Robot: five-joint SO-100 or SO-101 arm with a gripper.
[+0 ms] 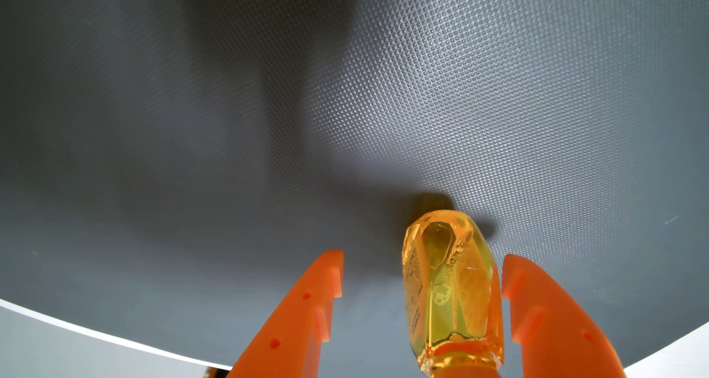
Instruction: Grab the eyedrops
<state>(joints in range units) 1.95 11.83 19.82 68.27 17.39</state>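
Your gripper (422, 263) brackets the bottle (452, 293), jaws open.
Right finger (544, 316) sits just beside it; left stands apart; dark mat (383, 94) stretches wide beyond.

Beneath me, in the wrist view, lies a dark grey mat (498, 105) embossed with a fine, regular grid of small raised points. A broad soft shadow (245, 105) runs down its left-centre portion. The mat's curved near edge borders a pale, smooth surface (76, 347), visible at the lower left and lower right corners.
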